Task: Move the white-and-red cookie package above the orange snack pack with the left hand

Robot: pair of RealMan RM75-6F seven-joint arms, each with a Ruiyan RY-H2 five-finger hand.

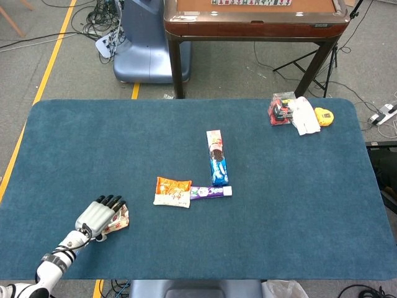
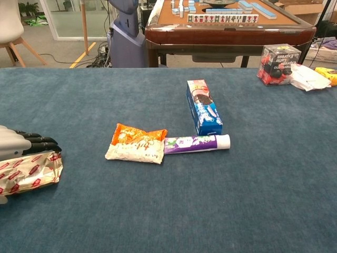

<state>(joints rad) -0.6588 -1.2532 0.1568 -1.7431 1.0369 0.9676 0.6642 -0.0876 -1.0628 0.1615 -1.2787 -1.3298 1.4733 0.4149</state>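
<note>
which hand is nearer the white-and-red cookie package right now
Left. The left hand lies on top of the white-and-red cookie package near the table's front-left edge, fingers draped over it. The right hand shows in neither view.

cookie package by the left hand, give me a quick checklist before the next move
1. Left hand over the crinkly white-and-red foil cookie package: ok, it lies on top of it in both views.
2. Grip closed on the package: cannot tell, the fingers lie along its top and the underside is hidden.
3. Package off the blue felt table: not ok, it looks to be resting on the cloth.
4. Spot beyond the orange-and-white snack pack: ok, bare cloth there.
5. Obstacles near the target: the blue cookie box and purple toothpaste tube lie right of the pack, so keep left.
6. Right hand: not in view.
</note>
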